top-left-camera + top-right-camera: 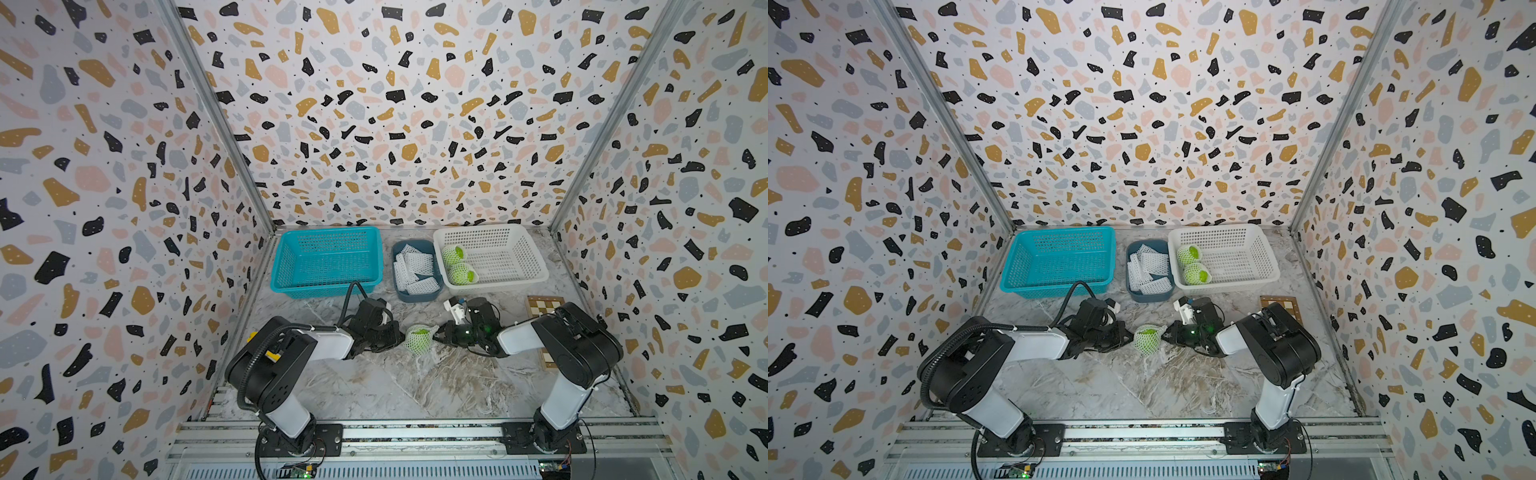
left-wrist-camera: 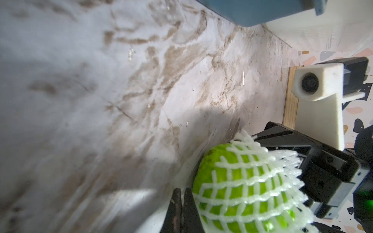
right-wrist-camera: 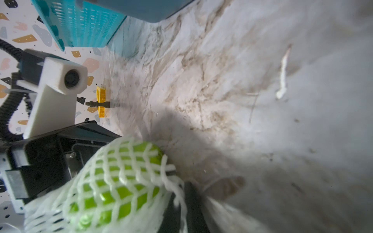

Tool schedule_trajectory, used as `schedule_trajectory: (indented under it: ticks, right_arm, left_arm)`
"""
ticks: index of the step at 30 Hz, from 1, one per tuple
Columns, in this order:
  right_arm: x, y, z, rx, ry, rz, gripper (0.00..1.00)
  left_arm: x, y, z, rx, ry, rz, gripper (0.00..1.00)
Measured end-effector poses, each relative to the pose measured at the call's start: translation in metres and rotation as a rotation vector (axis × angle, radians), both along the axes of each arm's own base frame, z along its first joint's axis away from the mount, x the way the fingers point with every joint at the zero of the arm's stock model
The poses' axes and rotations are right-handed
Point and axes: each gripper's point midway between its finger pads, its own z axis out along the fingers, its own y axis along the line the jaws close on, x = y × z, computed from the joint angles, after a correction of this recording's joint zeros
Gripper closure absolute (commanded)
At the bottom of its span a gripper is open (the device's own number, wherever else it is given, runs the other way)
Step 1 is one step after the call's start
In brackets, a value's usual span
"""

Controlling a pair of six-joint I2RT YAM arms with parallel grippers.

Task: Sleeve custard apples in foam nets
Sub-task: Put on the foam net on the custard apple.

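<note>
A: What is occupying the marble table, largest item first?

B: The teal basket is sitting at the rear left, and the white basket is sitting at the rear right. The blue-grey bin is standing between them.

A: Where are the fruits lying?

B: Two are lying netted in the white basket against its left wall, the rear custard apple just behind the front custard apple. The third custard apple is sitting low near the table's centre, in front of the bin and between both arms. It is wearing a foam net, with green showing through the open top. The spare foam nets are lying piled in the bin.

A: Claw status?

B: The left gripper is touching the net from its own side. In the left wrist view its fingers are standing fully together. I cannot tell whether mesh is trapped between them. The right gripper is meeting the net from the opposite side. In the right wrist view its fingers are standing nearly together, with mesh strands running across them. I cannot tell whether it is pinching them.
</note>
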Motion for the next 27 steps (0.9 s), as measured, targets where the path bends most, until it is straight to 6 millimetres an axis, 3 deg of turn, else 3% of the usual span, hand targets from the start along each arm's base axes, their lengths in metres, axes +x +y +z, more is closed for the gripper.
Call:
schedule_trajectory:
  ticks: [3,14,21,27]
  right_arm:
    - [0.003,0.001,0.004,0.003,-0.019,0.001,0.7]
    - [0.017,-0.019,0.008,-0.022,-0.029,-0.069,0.64]
    - [0.02,-0.039,0.016,-0.109,-0.065,-0.115,0.46]
    - [0.015,-0.044,0.029,-0.202,-0.123,-0.108,0.29]
  left_arm:
    - [-0.001,0.001,-0.001,0.005,0.003,0.0,1.0]
    - [-0.004,0.003,-0.001,0.02,0.005,-0.009,1.0]
    - [-0.004,0.004,-0.003,0.029,0.007,-0.01,1.0]
    - [-0.003,0.006,0.004,0.028,-0.009,-0.005,0.8]
